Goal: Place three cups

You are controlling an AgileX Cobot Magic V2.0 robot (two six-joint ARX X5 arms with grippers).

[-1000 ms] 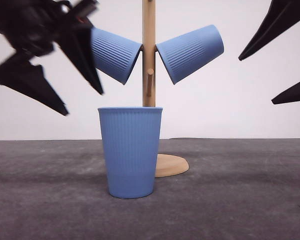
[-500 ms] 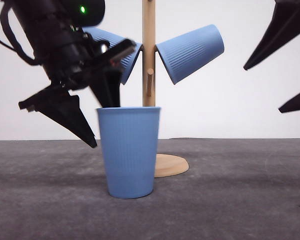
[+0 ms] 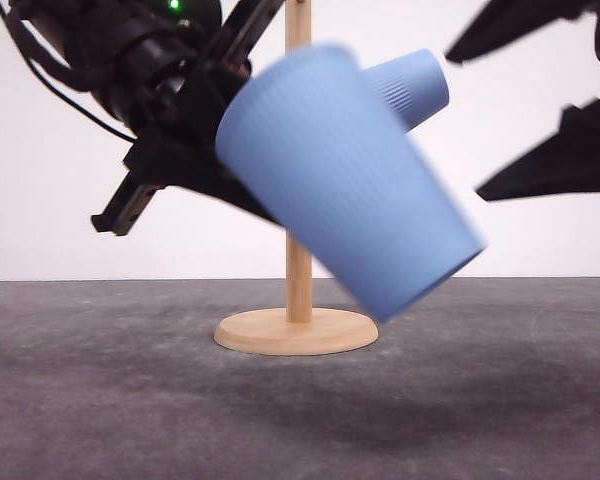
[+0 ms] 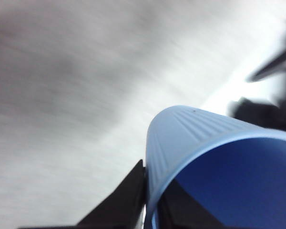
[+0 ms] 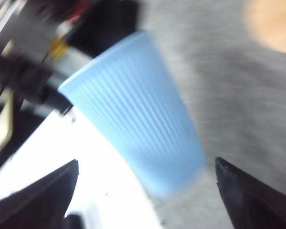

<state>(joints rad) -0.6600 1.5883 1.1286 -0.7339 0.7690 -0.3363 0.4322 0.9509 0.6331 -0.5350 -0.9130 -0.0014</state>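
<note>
My left gripper [image 3: 230,125] is shut on the rim of a light-blue ribbed cup [image 3: 355,180]. That cup hangs tilted in the air in front of the wooden peg stand [image 3: 298,330], base pointing down to the right. In the left wrist view the cup's rim [image 4: 190,143] is pinched between my left gripper's [image 4: 150,212] two fingers, one inside and one outside. A second cup [image 3: 418,85] hangs on a right-hand peg, mostly hidden behind the held cup. My right gripper [image 3: 465,125] is open at the upper right, apart from the cups. The right wrist view shows the held cup [image 5: 138,119] beyond my open right gripper [image 5: 148,200].
The stand's round base [image 3: 296,332] rests on the dark grey table [image 3: 130,400], and it is also in the right wrist view [image 5: 271,24]. A white wall stands behind.
My left gripper came down onto the cup standing on the table, shut on its rim, then lifted and tilted it. The right gripper shifted left and slightly up.
</note>
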